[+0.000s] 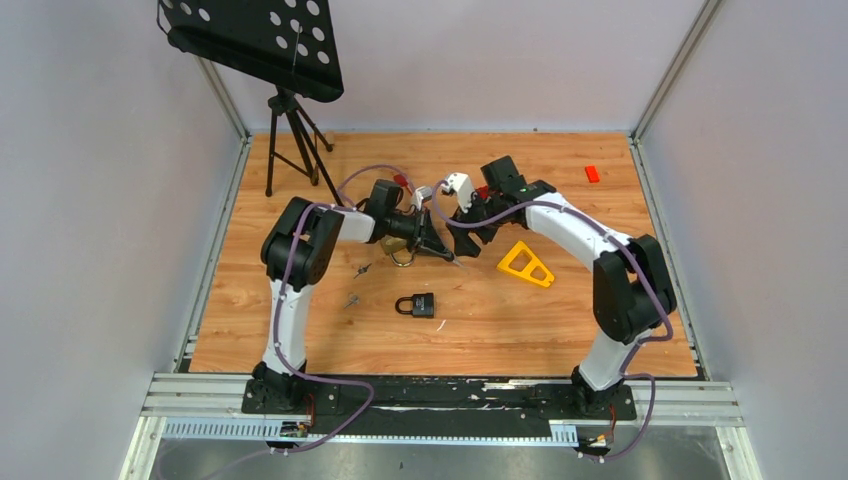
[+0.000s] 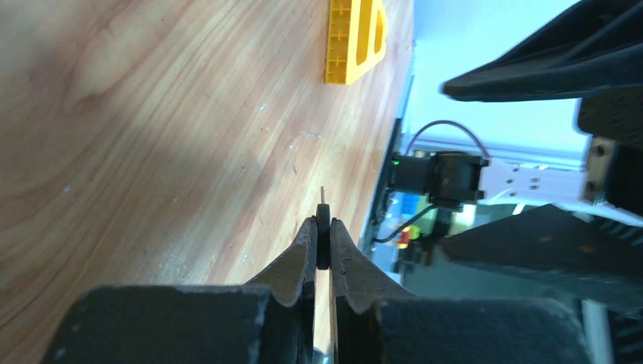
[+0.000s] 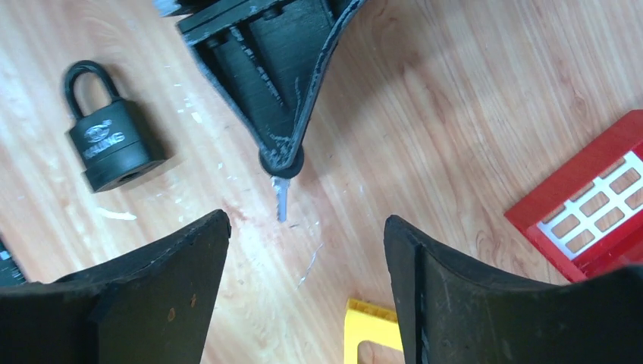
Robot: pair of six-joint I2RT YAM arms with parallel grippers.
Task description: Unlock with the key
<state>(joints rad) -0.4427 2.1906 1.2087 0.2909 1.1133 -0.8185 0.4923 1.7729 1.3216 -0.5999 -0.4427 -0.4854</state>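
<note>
Here, the counter (image 1: 600,330): we found both arms bent inward over the wood-grain top, their wrists almost meeting near its middle.
left claw (image 2: 323,244): we saw it clamped tight on the key (image 3: 281,199), a finger pressed against each side of the black head.
key: its head sat pinched at the very tip of the left claw. The silver blade jutted out past the fingers and pointed toward the right claw (image 3: 303,227).
right claw: it stood spread wide and held nothing. It faced the blade, which lined up with the gap between its two fingers.
padlock (image 1: 420,305): black, with its shackle seated in the body, it lay flat on the counter. It was nearer the arm bases than either claw, well apart from the key, and nothing touched it.
yellow triangle (image 1: 525,264): we noted it lying flat beneath the right arm, to the right of the padlock.
red frame (image 3: 591,205): this gridded piece showed in the right wrist view, lying on the wood beside the right claw.
red block (image 1: 592,173): it lay alone near the far right corner.
tripod stand (image 1: 290,130): it stood at the far left corner.
</note>
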